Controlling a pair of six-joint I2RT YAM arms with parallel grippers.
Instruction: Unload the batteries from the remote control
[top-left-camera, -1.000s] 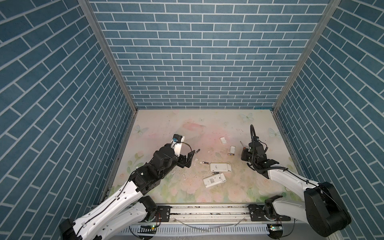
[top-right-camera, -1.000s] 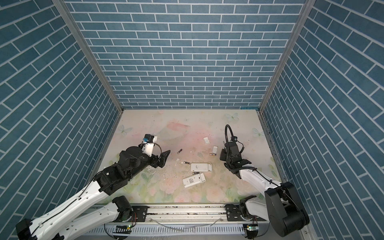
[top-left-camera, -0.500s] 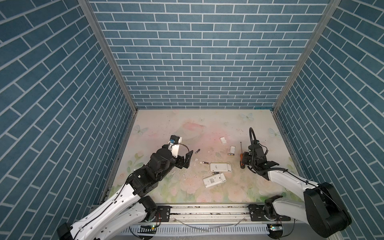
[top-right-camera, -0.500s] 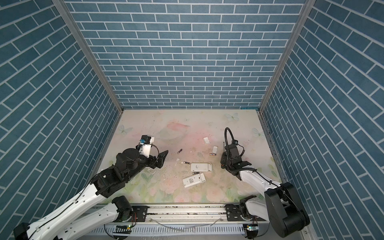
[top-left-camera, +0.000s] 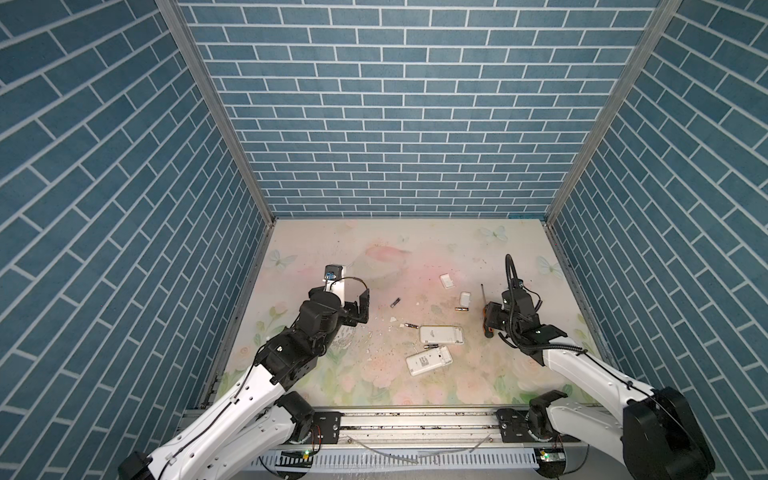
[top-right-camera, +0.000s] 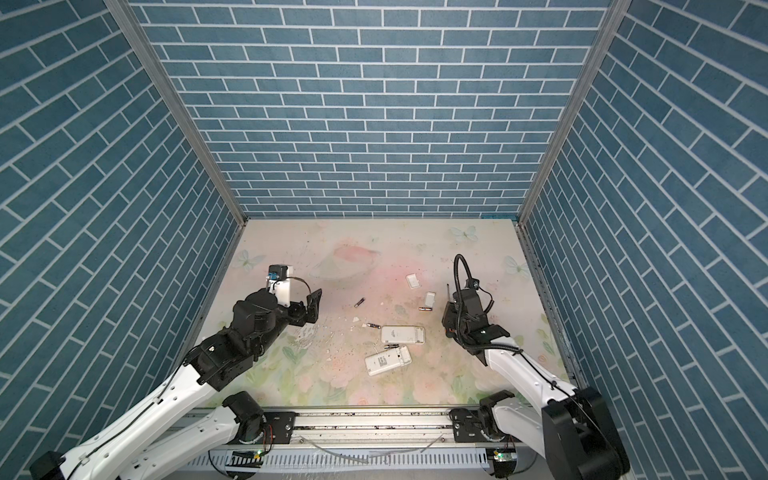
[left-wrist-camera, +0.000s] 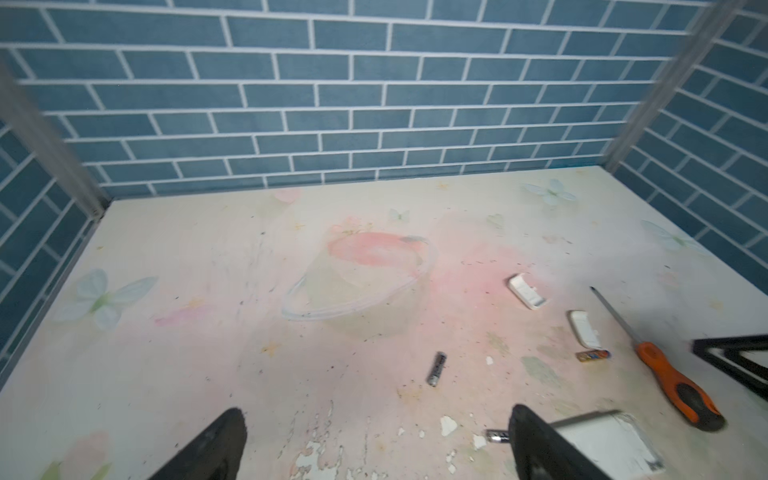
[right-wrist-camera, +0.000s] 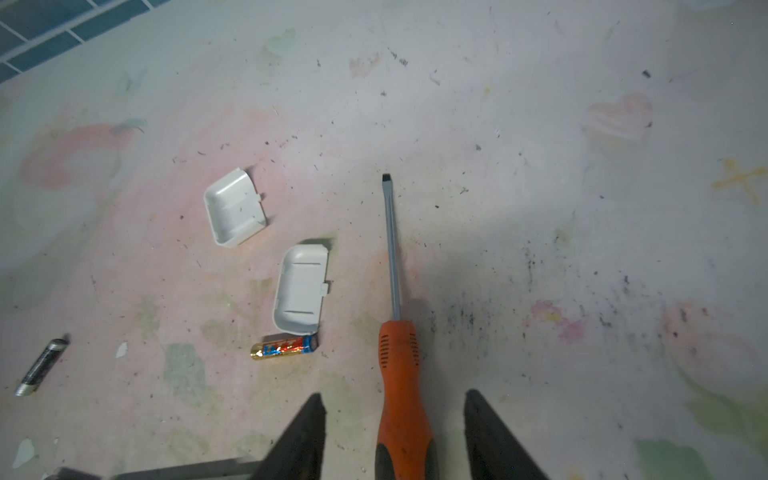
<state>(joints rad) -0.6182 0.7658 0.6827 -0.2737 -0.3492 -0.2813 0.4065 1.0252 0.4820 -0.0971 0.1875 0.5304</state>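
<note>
The right gripper (right-wrist-camera: 394, 392) straddles the screwdriver (right-wrist-camera: 400, 357) handle, jaws apart and not touching it; the left gripper (left-wrist-camera: 377, 410) is spread wide, empty

batteries (top-left-camera: 395, 302) (top-left-camera: 460, 308) (top-left-camera: 410, 326) (top-left-camera: 430, 345): 4 | remotes (top-left-camera: 441, 334) (top-left-camera: 429, 360): 2 | white covers (top-left-camera: 447, 281) (top-left-camera: 465, 298): 2 | screwdriver (right-wrist-camera: 403, 374): 1

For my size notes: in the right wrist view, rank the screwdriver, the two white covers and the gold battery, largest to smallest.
1. screwdriver, plainly the longest.
2. cover beside the battery and farther cover: they look alike, so I won't rank them.
3. gold battery.
</note>
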